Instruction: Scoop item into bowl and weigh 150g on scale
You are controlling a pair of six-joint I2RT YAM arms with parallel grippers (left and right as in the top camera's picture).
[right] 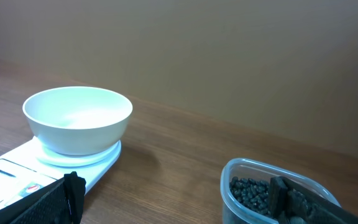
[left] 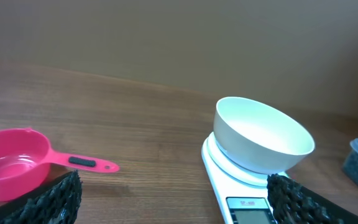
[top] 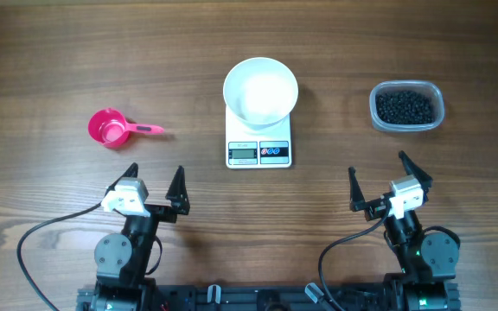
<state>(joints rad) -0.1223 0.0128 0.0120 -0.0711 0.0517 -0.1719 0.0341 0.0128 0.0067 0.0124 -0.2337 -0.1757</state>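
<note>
**Wooden counter, weighing set: scoop lies ahead of the left arm**

Surface: brown wood-grain counter [top: 41, 69], with a plain tan wall behind it in both wrist views.

Item 1. Digital scale [top: 258, 152], at centre, display facing the arms. The white bowl [top: 260, 89] sits on its platform and looks empty.

Item 2. Black beads [top: 405, 105], heaped in a clear tub [top: 373, 108] to the right of the scale and apart from it.

Item 3. Pink scoop [top: 111, 130], to the left of the scale and well apart from it. The cup is upright. Its handle [top: 148, 130] runs crosswise along the counter, with the free end pointing toward the scale.

Item 4. Left end effector [top: 155, 173], jaws spread wide and holding nothing. The scoop lies ahead of it and slightly to its left.

Item 5. Right end effector [top: 377, 168], jaws spread wide and holding nothing. The tub lies ahead of it and slightly to its right.

Assessment: no scooping has begun. The left arm is the nearer one to the scoop. Because the handle lies crosswise, the jaws would likely have to close across it from front and back.
</note>
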